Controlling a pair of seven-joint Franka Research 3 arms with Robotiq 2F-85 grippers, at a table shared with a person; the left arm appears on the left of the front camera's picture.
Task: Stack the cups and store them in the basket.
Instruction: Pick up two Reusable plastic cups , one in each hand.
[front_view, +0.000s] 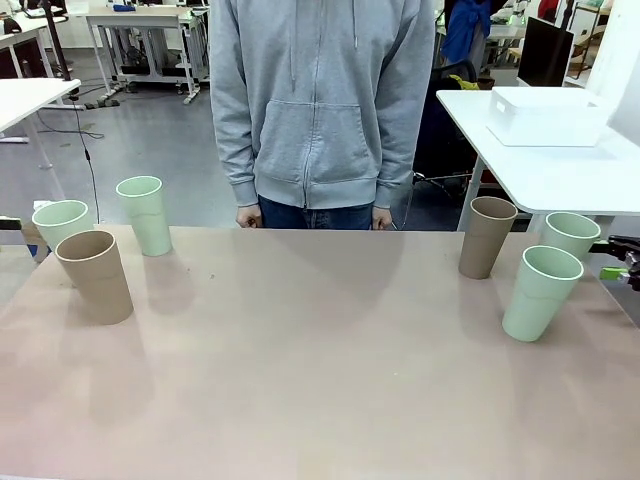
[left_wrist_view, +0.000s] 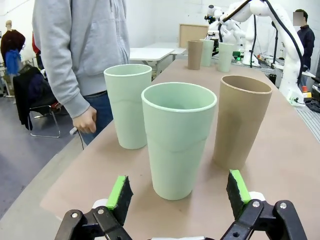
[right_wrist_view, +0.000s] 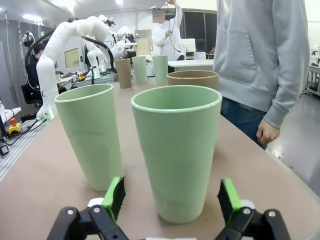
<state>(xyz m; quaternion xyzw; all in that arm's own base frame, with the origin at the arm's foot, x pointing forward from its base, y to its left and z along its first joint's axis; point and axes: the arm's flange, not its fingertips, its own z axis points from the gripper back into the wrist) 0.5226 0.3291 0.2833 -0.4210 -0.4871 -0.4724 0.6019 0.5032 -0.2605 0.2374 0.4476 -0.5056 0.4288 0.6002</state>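
Here, six upright tapered cups (front_view: 143, 215), mint and tan.

Open across the bare middle of the beige table (front_view: 320, 390). Blocked left by a tall tan plastic tumbler (front_view: 95, 276) and two mint-green tumblers (front_view: 145, 214); right by another tan tumbler (front_view: 487, 236) and two mint-green ones (front_view: 541, 292).

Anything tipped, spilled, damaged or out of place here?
All six cups stand upright and undamaged, three at each end of the table; nothing spilled. One oddity: the white basket sits on a separate table at the far right, away from the cups.
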